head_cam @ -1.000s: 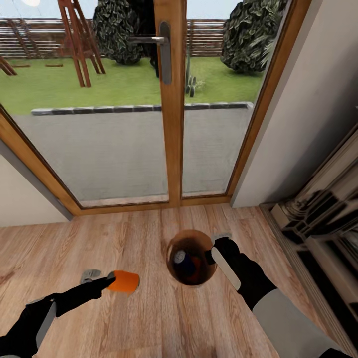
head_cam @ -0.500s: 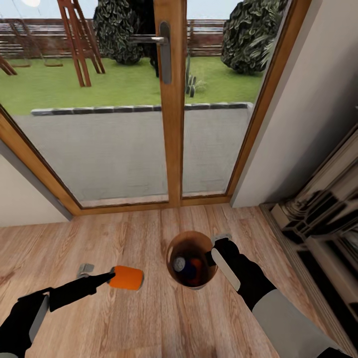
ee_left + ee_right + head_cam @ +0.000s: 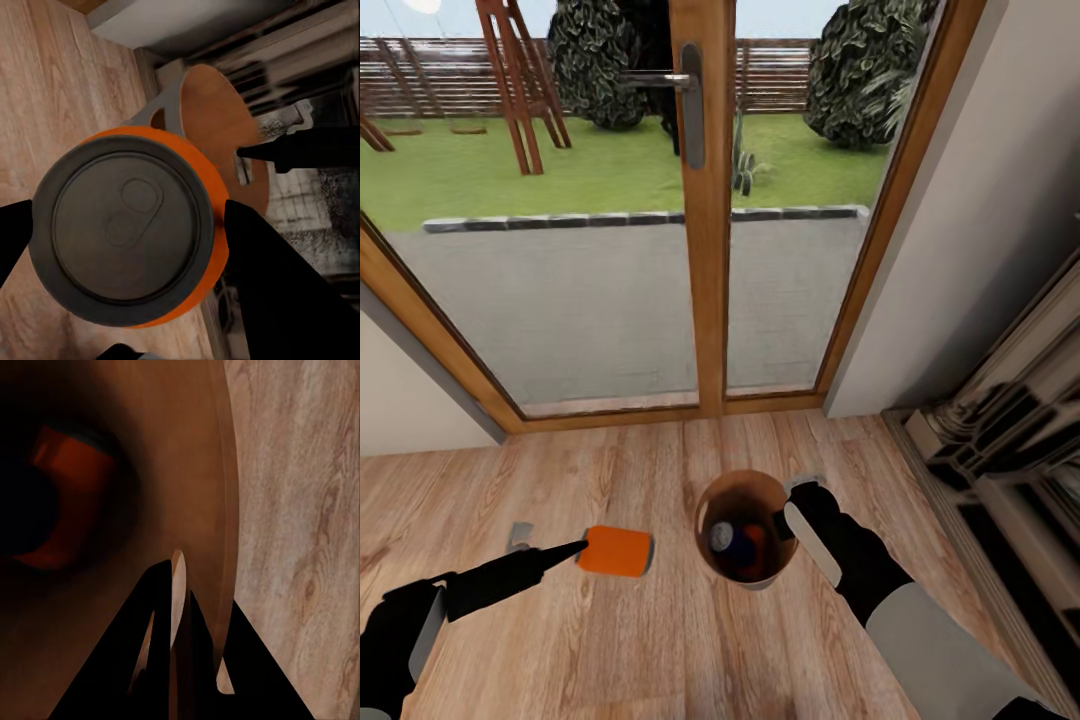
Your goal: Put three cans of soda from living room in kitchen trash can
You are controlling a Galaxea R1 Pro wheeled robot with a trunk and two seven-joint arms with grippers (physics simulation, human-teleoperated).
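The left gripper (image 3: 582, 549) clamps an orange can (image 3: 617, 551) sideways between its jaws, just beside the bucket (image 3: 780, 570); the right gripper (image 3: 792, 512) pinches the bucket's rim; two cans (image 3: 738, 543) lie inside

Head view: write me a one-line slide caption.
Left end effector holds an orange can beside the bucket gripped by the right end effector.

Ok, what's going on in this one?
The robot stands by the glass doors. Its right gripper is clamped on the bucket's rim, with a blue can and an orange one inside. The left gripper holds the third can sideways, left of the bucket, not yet over it.
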